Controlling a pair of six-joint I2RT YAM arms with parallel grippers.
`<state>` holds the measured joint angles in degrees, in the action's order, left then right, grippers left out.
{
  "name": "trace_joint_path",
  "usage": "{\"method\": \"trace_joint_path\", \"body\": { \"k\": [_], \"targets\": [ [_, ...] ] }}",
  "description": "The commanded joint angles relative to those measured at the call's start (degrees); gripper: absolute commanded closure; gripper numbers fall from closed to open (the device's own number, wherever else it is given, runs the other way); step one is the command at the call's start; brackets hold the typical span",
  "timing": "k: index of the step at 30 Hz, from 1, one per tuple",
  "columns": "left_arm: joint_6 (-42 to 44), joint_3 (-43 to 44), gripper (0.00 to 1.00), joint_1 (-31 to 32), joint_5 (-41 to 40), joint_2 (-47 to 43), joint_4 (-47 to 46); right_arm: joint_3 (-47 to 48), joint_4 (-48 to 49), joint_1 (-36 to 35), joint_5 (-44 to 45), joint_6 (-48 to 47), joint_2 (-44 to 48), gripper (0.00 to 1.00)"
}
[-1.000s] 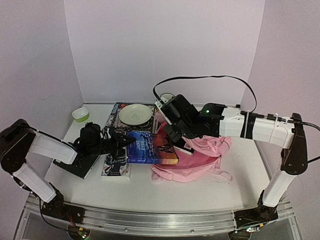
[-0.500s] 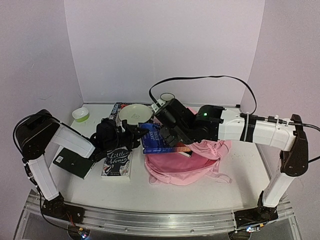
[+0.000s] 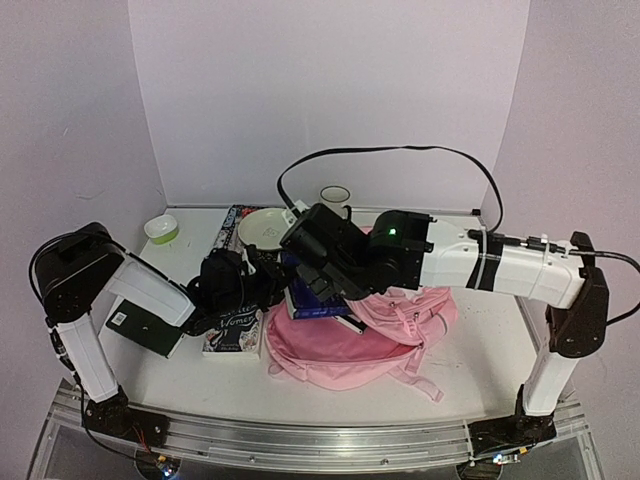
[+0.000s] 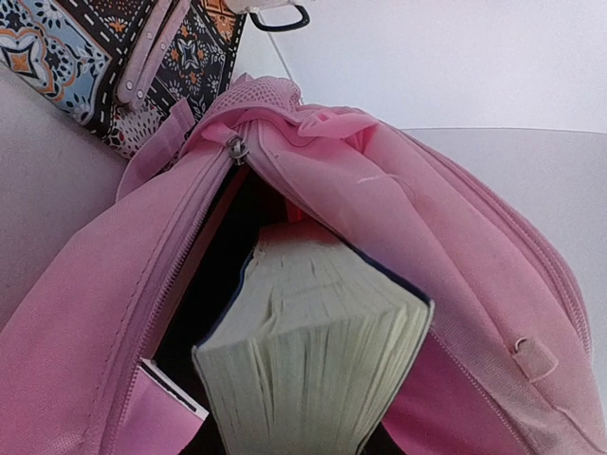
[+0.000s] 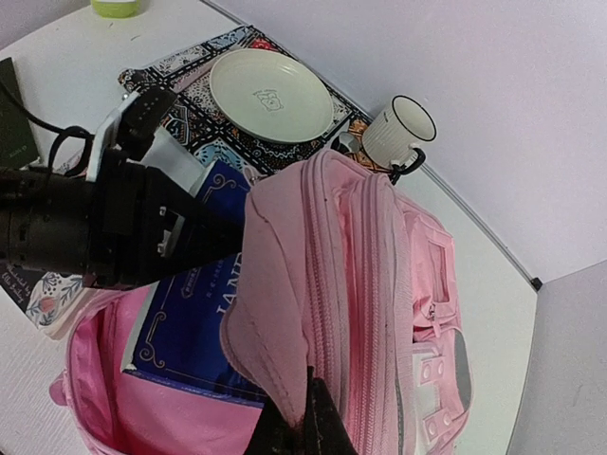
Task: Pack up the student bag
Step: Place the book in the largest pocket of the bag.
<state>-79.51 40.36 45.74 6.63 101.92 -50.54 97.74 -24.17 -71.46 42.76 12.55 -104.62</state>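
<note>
The student bag [image 3: 350, 345] lies flat on the surface, right in the middle and under both arms, with its main zip wide open. The right pincer [image 5: 305, 417] reaches over the bag from above and is pressed together on a fold of pink fabric at the mouth, holding that flap up so the opening gapes. The left pincer [image 3: 272, 285] comes in at the bag's open side, and it's clamped on the blue book [image 5: 190, 322], though its fingertips are hidden behind the cover. The book is tilted, its far end inside the mouth of the bag and its near end outside. From the left wrist you look straight down the thick page edges into the dark interior, with the zip pull [image 4: 234, 147] hanging at the upper lip of the opening. A white patch shows on the bag's front pocket. Beyond the bag, against its top end, stands a white mug [image 5: 398, 133], and beside it a pale plate [image 5: 270, 95] sits on a patterned mat [image 5: 228, 43]. On the bag's open side a "Little Women" book [image 3: 235, 332] lies flat just beside it, a black notebook [image 3: 140, 325] lies farther out, and a green bowl [image 3: 160, 229] sits well apart.
</note>
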Motion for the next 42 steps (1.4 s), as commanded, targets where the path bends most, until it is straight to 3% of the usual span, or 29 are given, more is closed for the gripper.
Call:
{"method": "trace_joint_path", "body": {
  "k": [1, 5, 11, 13, 17, 21, 25, 28, 31, 35, 37, 42],
  "targets": [
    [1.0, 0.2, 1.00, 2.8, -9.3, -4.0, -13.8, 5.0, 2.2, -1.5, 3.3, 3.0, 0.2, 1.00],
    [5.3, 2.7, 1.00, 5.1, -13.3, -0.7, -13.9, 6.3, 1.6, -2.1, 2.2, 3.3, -0.9, 1.00],
    [5.2, 8.1, 0.98, 6.6, -15.1, 6.7, -14.2, 7.3, 1.3, -2.5, 2.0, 2.2, -1.6, 1.00],
    [7.0, 9.4, 0.90, 6.7, -15.1, 8.5, -14.2, 7.4, 0.6, -2.6, 2.8, 1.9, -1.6, 1.00],
    [8.0, 7.6, 0.61, 6.6, -15.3, 10.0, -14.2, 6.2, 0.4, -2.6, 4.6, 1.6, -0.9, 1.00],
    [8.6, 3.7, 0.41, 6.6, -13.1, 8.8, -14.1, 4.6, 0.4, -2.6, 6.3, 1.0, 0.2, 1.00],
    [9.1, -1.4, 0.27, 6.6, -11.8, 5.1, -13.3, 3.9, 0.4, -2.6, 6.3, 0.9, 0.5, 1.00],
    [8.9, -3.4, 0.24, 6.6, -9.8, 2.2, -8.5, 3.7, 0.5, -2.6, 6.5, 0.6, 0.6, 1.00],
    [8.5, -3.1, 0.26, 6.6, -5.0, 0.6, -2.7, 3.6, 0.6, -2.6, 6.9, 0.4, 0.6, 1.00],
    [5.9, -2.3, 0.36, 6.5, 2.0, 1.8, 0.0, 3.7, 0.9, -2.5, 7.3, 0.1, 0.5, 1.00],
    [4.2, -2.2, 0.49, 6.3, 4.5, 2.8, 0.1, 3.6, 0.9, -2.5, 7.2, 0.0, 0.3, 1.00],
    [-0.1, -1.9, 0.94, 5.9, 7.4, 2.8, -0.1, 3.4, 1.0, -2.6, 6.6, 0.2, 0.2, 1.00]
  ]
}}
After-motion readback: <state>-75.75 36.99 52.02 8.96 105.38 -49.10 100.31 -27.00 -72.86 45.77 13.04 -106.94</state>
